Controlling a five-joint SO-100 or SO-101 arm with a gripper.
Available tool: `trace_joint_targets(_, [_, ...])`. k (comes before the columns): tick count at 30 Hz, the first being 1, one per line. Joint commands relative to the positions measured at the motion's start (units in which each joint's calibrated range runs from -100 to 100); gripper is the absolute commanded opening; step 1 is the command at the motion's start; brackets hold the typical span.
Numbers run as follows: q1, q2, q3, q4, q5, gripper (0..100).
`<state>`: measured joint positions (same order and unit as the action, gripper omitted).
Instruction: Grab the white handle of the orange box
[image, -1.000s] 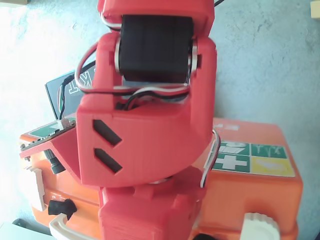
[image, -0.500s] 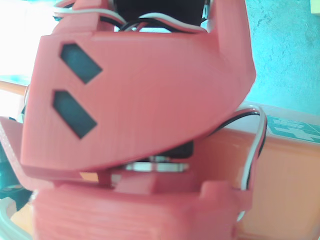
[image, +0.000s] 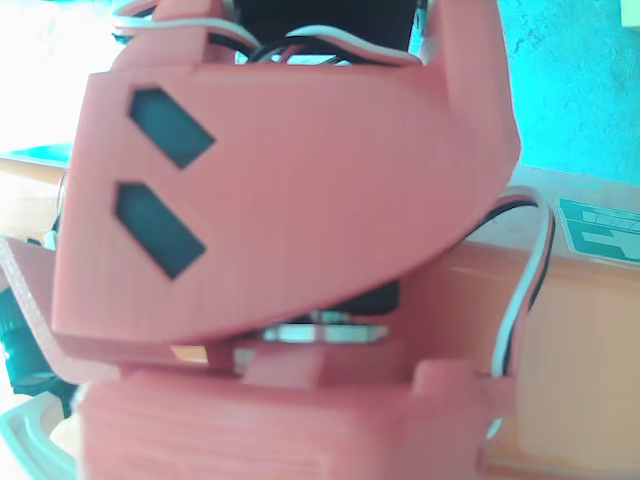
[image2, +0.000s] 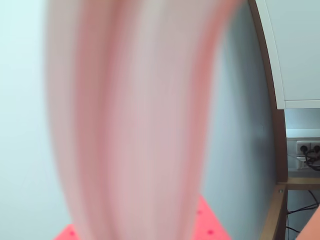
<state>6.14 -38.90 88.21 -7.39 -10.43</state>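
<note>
Closing in on the white handle (image: 30, 435) of the orange box (image: 570, 350); claw hidden (grip cannot be told). Next: settling squarely over it.

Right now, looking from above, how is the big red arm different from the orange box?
The arm is pinkish red; the orange box is a paler orange. The arm fills most of the overhead view, while the box only peeks out at the right, behind it. The arm has two dark slanted slots; the box carries a green and white sticker. Both look like smooth plastic.
</note>
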Motion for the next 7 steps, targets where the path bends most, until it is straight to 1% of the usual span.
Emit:
trace_joint_targets(1, [-0.8,1.6,9.5,3.7,0.2,1])
trace_joint_targets(7, [-0.8,1.3,9.5,3.6,0.2,1])
